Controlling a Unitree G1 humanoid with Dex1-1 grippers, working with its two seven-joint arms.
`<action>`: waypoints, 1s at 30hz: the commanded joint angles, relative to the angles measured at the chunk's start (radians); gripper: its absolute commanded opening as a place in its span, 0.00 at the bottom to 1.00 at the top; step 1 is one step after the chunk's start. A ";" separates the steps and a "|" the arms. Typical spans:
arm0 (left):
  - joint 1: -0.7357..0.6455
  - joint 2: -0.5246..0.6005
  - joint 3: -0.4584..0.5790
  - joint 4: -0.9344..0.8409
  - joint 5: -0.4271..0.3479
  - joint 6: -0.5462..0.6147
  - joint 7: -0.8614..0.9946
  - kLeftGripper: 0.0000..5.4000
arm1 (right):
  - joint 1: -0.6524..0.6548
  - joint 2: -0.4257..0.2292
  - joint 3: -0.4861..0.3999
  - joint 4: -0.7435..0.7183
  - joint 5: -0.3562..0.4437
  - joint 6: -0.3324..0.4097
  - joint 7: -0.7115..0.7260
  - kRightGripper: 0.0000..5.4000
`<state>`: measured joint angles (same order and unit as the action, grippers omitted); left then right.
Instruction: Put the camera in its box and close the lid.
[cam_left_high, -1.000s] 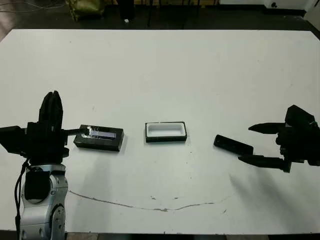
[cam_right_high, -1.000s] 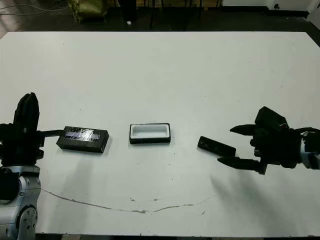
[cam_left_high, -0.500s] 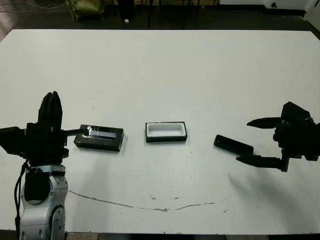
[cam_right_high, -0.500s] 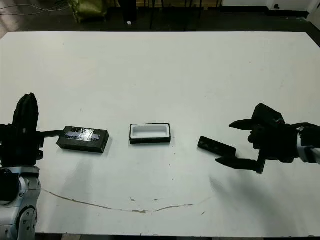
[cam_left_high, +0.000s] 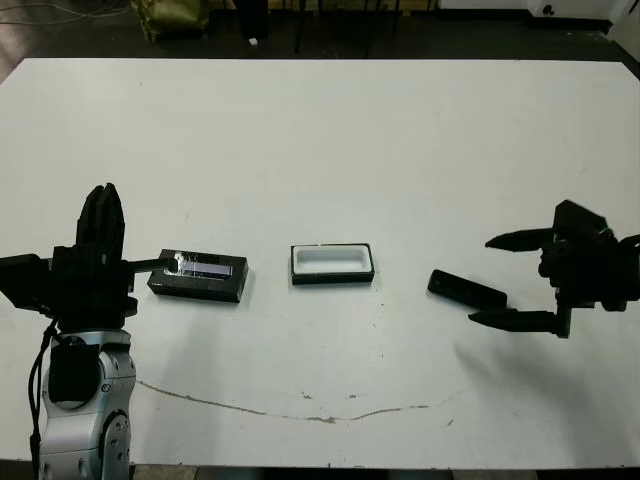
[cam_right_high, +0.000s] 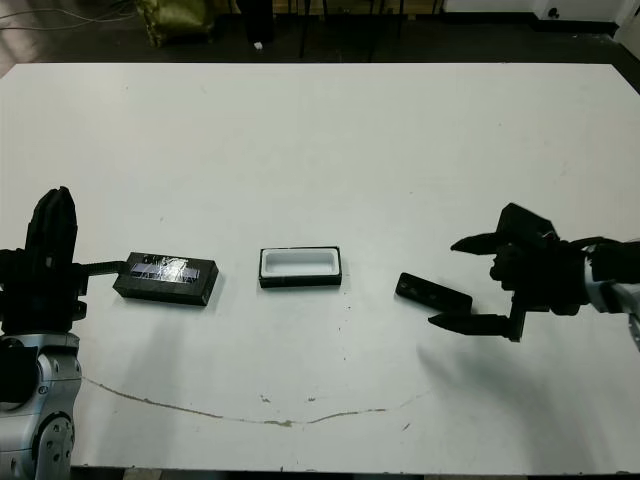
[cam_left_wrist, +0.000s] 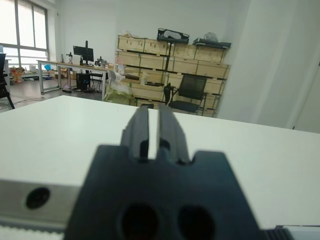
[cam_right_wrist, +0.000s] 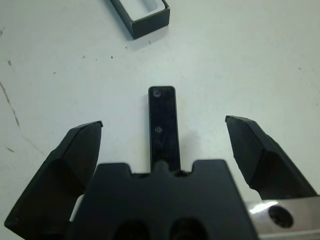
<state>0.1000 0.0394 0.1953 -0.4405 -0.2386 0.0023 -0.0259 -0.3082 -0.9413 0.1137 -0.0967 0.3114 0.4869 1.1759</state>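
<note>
Your two head views looked forward and down from above the near edge of the worktop (cam_left_high: 330, 130), taking in almost its whole surface; both shared the lid (cam_left_high: 198, 276), the box (cam_left_high: 332, 264) and the camera (cam_left_high: 466, 290). Your left wrist view looked level along the left end effector (cam_left_wrist: 153, 135), across the worktop toward a room with crates and a chair. Your right wrist view looked steeply down, close over the camera, with a corner of the box at its edge.

One camera (cam_left_high: 466, 290), one box (cam_left_high: 332, 264), one lid (cam_left_high: 198, 276).
</note>
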 joint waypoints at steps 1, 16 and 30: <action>0.018 0.001 0.000 0.010 0.008 0.009 0.003 0.00 | -0.006 0.014 0.022 0.017 -0.020 0.014 -0.003 1.00; 0.022 0.000 -0.002 0.005 0.001 0.015 0.005 0.00 | -0.032 0.061 0.062 0.104 -0.069 -0.009 0.003 1.00; 0.025 -0.003 -0.005 -0.004 0.000 0.024 0.014 0.00 | -0.005 0.065 0.079 0.143 -0.120 -0.038 0.003 0.93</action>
<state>0.1088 0.0384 0.1938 -0.4448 -0.2404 0.0042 -0.0166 -0.3345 -0.8808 0.1829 0.0384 0.2020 0.4480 1.1767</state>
